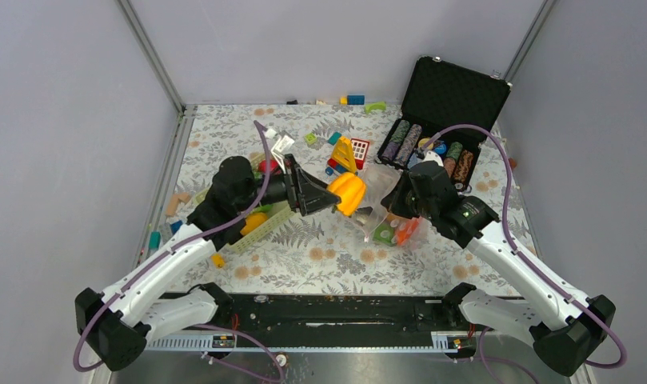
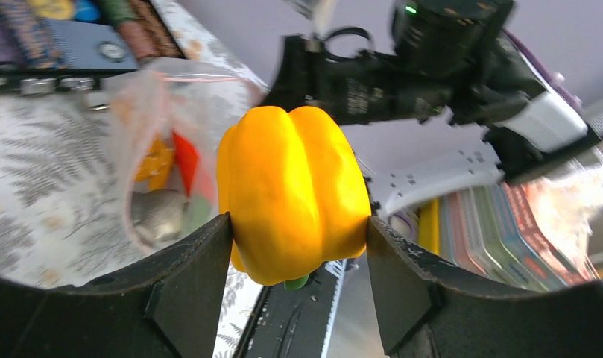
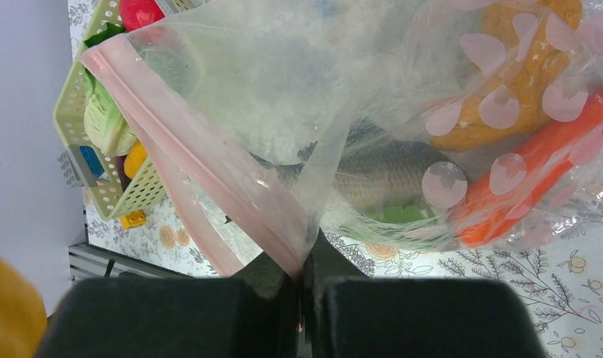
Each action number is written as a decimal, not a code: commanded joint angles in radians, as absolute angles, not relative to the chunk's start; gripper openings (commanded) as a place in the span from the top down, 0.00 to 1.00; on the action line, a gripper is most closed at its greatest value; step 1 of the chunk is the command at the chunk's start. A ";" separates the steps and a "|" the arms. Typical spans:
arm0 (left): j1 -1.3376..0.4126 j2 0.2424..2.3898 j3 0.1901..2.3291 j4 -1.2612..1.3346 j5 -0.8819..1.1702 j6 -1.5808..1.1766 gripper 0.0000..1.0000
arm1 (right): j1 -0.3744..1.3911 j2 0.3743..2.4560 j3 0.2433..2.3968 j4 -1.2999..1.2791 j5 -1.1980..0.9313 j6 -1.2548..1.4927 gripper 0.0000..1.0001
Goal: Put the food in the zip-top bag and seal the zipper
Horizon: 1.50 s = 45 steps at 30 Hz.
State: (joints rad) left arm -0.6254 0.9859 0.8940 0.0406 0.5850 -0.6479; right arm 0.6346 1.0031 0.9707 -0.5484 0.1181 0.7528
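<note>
Reaches the left arm (image 1: 168, 256) rightward above the desk (image 1: 304, 260), left tool (image 2: 297, 240) turned sideways and pinching a yellow pepper (image 2: 294, 186) between both fingers. Bends the right arm (image 1: 512, 256) leftward toward it, right tool (image 3: 302, 289) pressed tight on the pink strip (image 3: 201, 149) of the bag (image 3: 283, 82).

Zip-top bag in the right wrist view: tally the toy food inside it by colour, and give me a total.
Grey fish: 1
Orange-red carrot: 1
Yellow-orange piece: 1
Green piece: 1
Total inside the zip-top bag: 4
Not counted: the yellow bell pepper, outside the bag in the left end effector.
</note>
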 commanded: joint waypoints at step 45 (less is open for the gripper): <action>-0.799 1.356 1.159 -0.027 0.545 -0.549 0.01 | 0.629 0.934 1.006 -0.535 0.056 0.744 1.00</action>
State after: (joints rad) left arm -0.7948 1.4509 1.1439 -0.0532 0.4992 -0.6006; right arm 0.6319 0.9504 0.9714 -0.5491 0.0364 0.7586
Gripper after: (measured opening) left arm 0.985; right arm 0.017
